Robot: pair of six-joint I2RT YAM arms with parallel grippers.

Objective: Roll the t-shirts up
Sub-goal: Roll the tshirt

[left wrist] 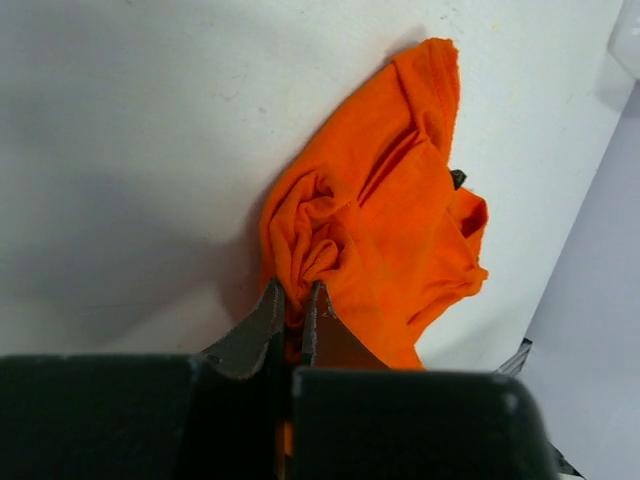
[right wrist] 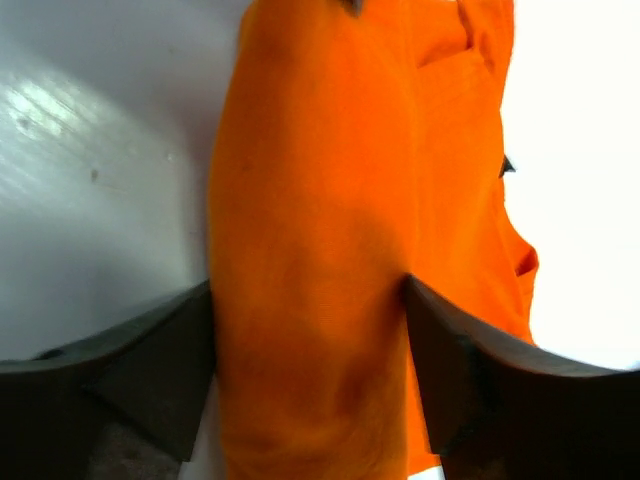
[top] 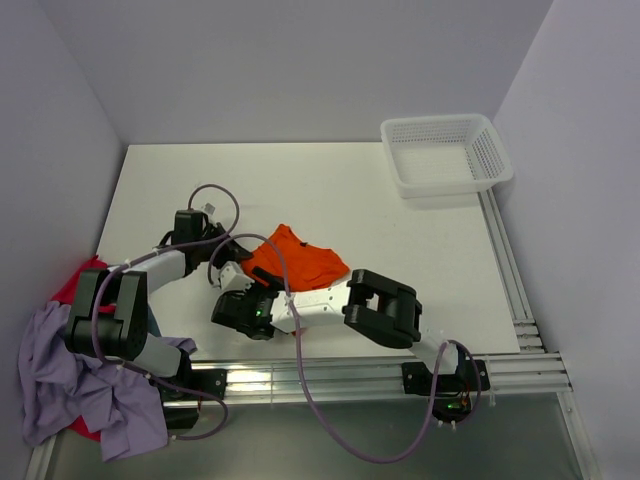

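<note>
The bright orange t-shirt (top: 305,262) lies bunched on the white table (top: 330,190) near its middle. My left gripper (top: 238,272) is at the shirt's left edge. In the left wrist view it (left wrist: 295,292) is shut on a fold of the orange shirt (left wrist: 370,200). My right gripper (top: 265,298) comes in from the front. In the right wrist view it (right wrist: 308,300) is open, its fingers standing wide on either side of a band of the orange shirt (right wrist: 320,150). A lavender shirt (top: 70,385) and a red shirt (top: 85,282) are piled at the front left.
A white mesh basket (top: 445,155) stands at the table's back right corner. Aluminium rails (top: 350,375) run along the front edge and the right side. Grey walls close in the left, back and right. Purple cables loop over both arms.
</note>
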